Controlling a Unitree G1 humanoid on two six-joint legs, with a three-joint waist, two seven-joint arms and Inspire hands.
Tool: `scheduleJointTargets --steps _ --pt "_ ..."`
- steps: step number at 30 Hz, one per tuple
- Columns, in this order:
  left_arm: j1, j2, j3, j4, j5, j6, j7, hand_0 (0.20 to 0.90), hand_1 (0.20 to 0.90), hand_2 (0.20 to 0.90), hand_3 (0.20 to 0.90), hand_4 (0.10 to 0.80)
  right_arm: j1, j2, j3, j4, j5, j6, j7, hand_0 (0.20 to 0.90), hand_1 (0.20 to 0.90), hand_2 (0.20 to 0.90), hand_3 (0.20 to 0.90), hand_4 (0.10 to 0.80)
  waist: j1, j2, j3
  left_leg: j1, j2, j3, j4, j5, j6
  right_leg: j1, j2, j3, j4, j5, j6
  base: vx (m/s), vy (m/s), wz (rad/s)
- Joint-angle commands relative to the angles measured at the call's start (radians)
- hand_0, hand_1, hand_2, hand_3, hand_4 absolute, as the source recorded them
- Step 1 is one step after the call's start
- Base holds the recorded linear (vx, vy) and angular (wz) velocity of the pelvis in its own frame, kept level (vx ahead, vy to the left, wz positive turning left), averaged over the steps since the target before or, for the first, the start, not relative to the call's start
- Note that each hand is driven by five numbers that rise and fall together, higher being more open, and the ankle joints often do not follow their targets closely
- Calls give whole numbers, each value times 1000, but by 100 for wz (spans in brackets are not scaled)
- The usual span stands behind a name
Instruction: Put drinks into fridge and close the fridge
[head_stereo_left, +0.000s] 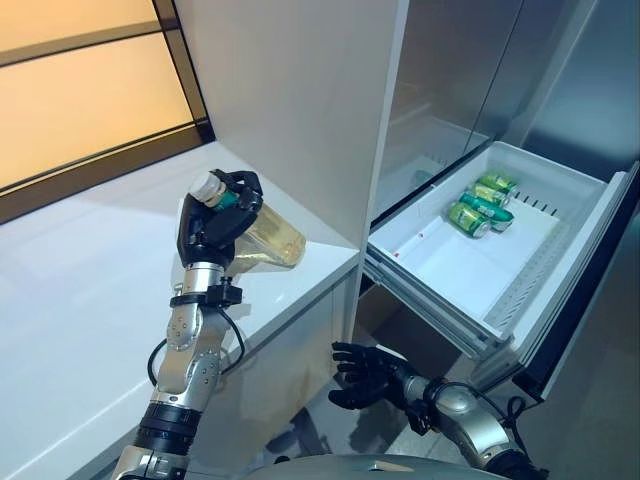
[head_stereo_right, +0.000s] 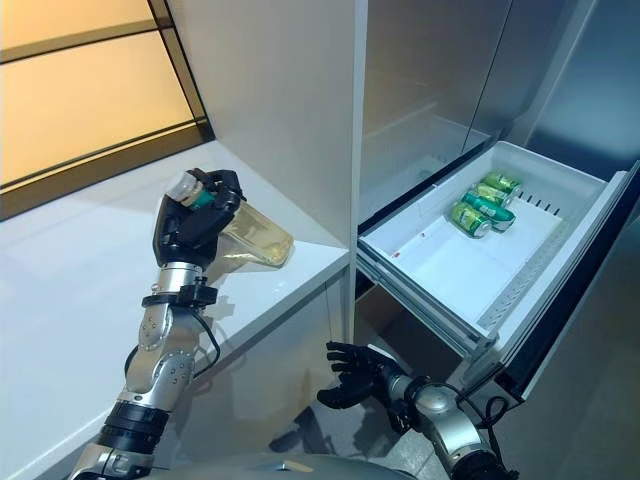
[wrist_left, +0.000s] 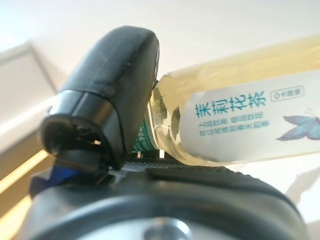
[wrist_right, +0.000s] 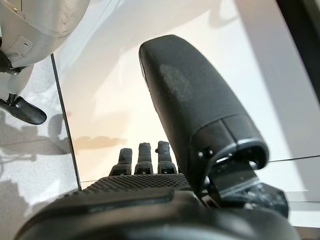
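Note:
My left hand (head_stereo_left: 213, 222) is shut on a clear bottle of pale yellow tea (head_stereo_left: 268, 238) with a white cap, held tilted above the white counter (head_stereo_left: 80, 300). In the left wrist view the bottle (wrist_left: 240, 120) lies past my thumb (wrist_left: 105, 100), its white label showing. The fridge drawer (head_stereo_left: 560, 190) is pulled open at the right, with green cans (head_stereo_left: 482, 204) lying at its back. My right hand (head_stereo_left: 365, 375) hangs low below the drawer, fingers relaxed and empty; its thumb (wrist_right: 195, 105) and fingers (wrist_right: 142, 157) show in the right wrist view.
A tall white cabinet panel (head_stereo_left: 300, 100) stands between the counter and the open fridge (head_stereo_left: 450, 70). A window (head_stereo_left: 80, 90) with a dark frame runs behind the counter. The drawer's front half (head_stereo_left: 450, 265) is bare white.

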Motion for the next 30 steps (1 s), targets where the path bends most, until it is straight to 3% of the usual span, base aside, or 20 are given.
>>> scheduleJointTargets --steps 1,9,20,30 --pt "-135 5 66 -225 -103 -191 -140 300 300 300 200 100 -79 3 -69 -123 66 -29 38 900 900 900 900 800 -14 -16 -35 13 -89 -55 1 -85 76 -29 9 -17 25 26 16 -41 27 -1" --pt "-149 12 62 -290 -255 -127 -258 300 300 300 200 100 -79 -64 -125 -269 36 30 122 900 900 900 900 800 -28 -26 -32 16 -90 -41 1 -93 87 -44 4 -5 58 18 23 -47 21 -2" --pt "-192 55 20 -305 -380 -57 -290 300 300 300 200 100 -165 -294 -275 -497 207 95 227 900 900 900 900 800 -56 -45 -24 21 -93 1 1 -109 94 -66 -14 11 68 37 49 -67 30 -14" --pt "-244 63 -12 -303 -356 -10 -234 300 300 300 200 100 -274 -353 -377 -603 366 50 132 900 900 900 900 800 -81 -47 -38 4 -96 26 1 -110 100 -101 -23 48 65 75 67 -66 36 -20"
